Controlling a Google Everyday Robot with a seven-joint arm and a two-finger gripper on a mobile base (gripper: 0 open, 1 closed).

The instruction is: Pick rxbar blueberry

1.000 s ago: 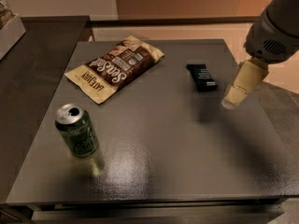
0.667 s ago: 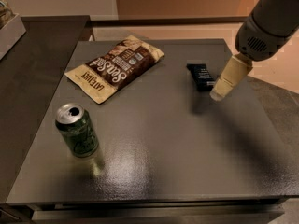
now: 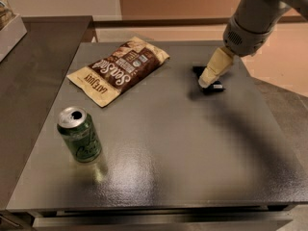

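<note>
The rxbar blueberry (image 3: 214,86) is a small flat dark navy wrapper lying on the grey table (image 3: 168,143) at the back right. My gripper (image 3: 208,79), with cream-coloured fingers, hangs from the grey arm at the upper right and sits directly over the bar, covering its middle. Only the bar's two ends show on either side of the fingers. I cannot tell whether the fingers touch the bar.
A large tan-and-brown chip bag (image 3: 119,69) lies at the back left of the table. A green drink can (image 3: 80,134) stands upright at the front left. A darker counter (image 3: 33,57) runs along the left side.
The gripper has moved left and slightly away from the camera, from beside the bar's right to directly over it. The bar, bag and can have not moved.
</note>
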